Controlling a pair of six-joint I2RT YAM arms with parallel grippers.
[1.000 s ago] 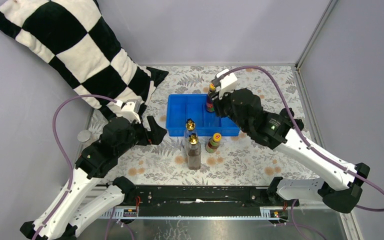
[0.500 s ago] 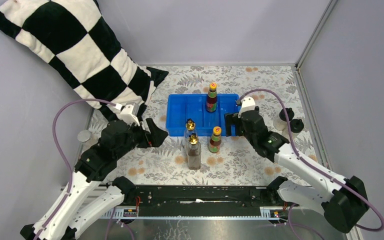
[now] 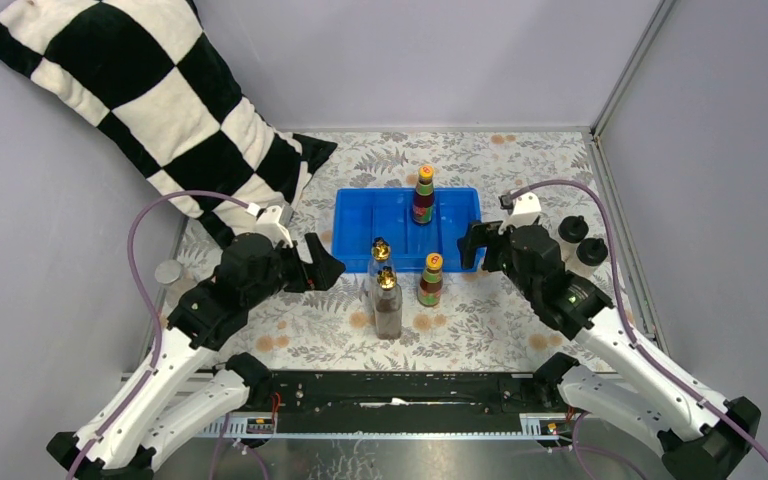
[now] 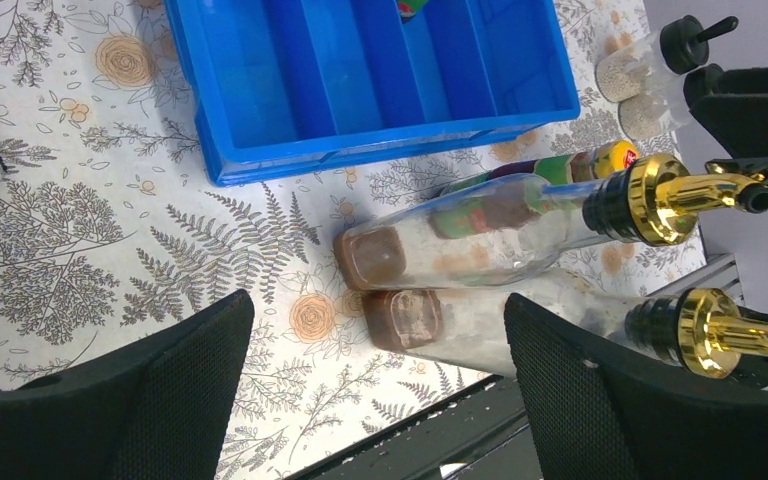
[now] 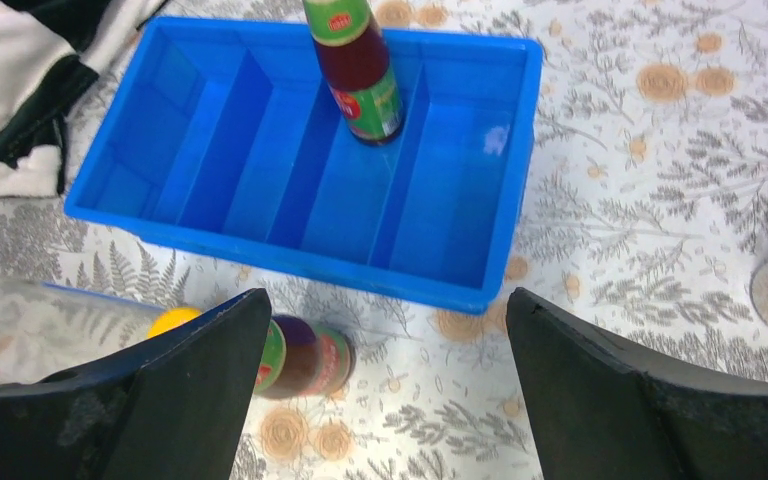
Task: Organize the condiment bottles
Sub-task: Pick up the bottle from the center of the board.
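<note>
One orange-capped bottle (image 3: pixel 423 196) stands in the blue tray (image 3: pixel 360 225) (third slot from the left); left hand (image 3: pixel 322 262) and right hand (image 3: pixel 468 247) gape wide, empty.

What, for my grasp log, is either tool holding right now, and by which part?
Nothing is held. The left tool and the right tool both stand open and empty.

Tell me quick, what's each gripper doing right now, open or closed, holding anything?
Left gripper: open, holding nothing.
Right gripper: open, holding nothing.
</note>
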